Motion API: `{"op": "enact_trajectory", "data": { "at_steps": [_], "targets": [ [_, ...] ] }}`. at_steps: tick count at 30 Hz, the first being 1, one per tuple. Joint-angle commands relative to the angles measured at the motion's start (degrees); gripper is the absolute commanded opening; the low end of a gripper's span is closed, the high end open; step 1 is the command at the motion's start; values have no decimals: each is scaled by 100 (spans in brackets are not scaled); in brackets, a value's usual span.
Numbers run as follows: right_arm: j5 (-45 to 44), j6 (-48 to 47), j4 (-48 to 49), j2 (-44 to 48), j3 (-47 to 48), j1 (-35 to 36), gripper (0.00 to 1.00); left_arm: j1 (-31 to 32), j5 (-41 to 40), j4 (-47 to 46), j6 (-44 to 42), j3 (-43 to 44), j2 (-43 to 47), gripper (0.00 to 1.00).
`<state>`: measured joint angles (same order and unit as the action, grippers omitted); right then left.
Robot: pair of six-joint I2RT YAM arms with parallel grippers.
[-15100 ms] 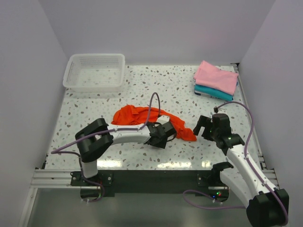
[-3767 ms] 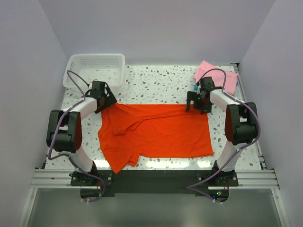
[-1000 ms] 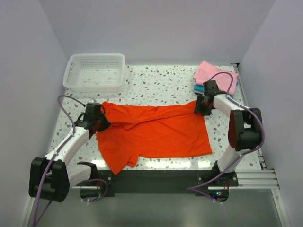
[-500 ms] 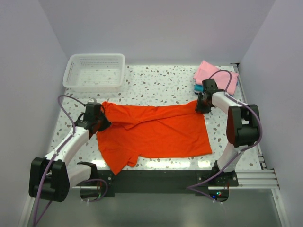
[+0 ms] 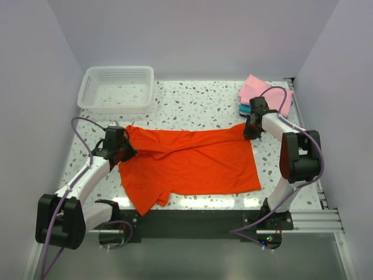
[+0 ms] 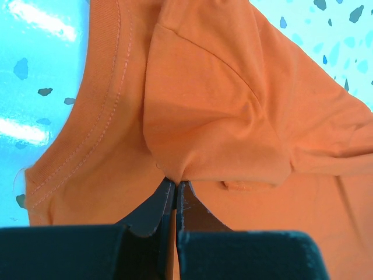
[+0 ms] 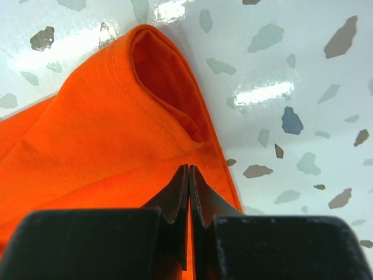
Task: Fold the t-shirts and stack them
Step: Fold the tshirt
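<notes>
White plastic mesh basket (image 5: 118, 87): it stood at the far left corner of the white speckled surface (image 5: 198, 105), apart from the cloth.

Left gripper (image 5: 120, 149): it sat low at the left edge of the spread shirt, up by its far corner. The jaws were pressed fully together on a pinch of orange cloth. From the wrist camera, a soft fold bunched up right at the gripper (image 6: 175, 188), and a double-stitched hem curved away to the left of it.

Bright orange-red cloth t-shirt (image 5: 192, 163): it lay opened out across the middle of the surface, between the two arms and mostly flat. One sleeve stuck out toward the near left. A slanting crease ran along the far edge, and the near edge lay close to the front of the surface.

Right gripper (image 5: 249, 129): it was down at the far right corner of the orange-red shirt. The jaws were closed tight with that corner of cloth lying free just ahead of them. In its wrist camera the hem rolled over into a small open pocket just ahead of the gripper (image 7: 188, 172), with bare speckled surface off to the right.

Light pink folded t-shirt (image 5: 267, 93): it rested on top of the pile at the far right corner, just behind the right gripper.

Teal folded t-shirt (image 5: 244, 109): it lay under the pink one, with only a strip of its left edge showing.
</notes>
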<state>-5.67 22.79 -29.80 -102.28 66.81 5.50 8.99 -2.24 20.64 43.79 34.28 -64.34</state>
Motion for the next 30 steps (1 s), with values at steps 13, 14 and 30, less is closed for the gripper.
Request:
{"op": "enact_trajectory", "data": {
  "at_steps": [13, 14, 30],
  "targets": [
    [127, -90, -158, 518, 139, -22, 23, -47, 101, -263, -46, 17, 97, 0],
    [145, -108, -158, 438, 218, -14, 26, -47, 101, -271, -46, 26, 79, 0],
    [128, -29, -17, -433, 606, -40, 34, -47, 154, -394, -37, -80, 114, 0]
  ]
}}
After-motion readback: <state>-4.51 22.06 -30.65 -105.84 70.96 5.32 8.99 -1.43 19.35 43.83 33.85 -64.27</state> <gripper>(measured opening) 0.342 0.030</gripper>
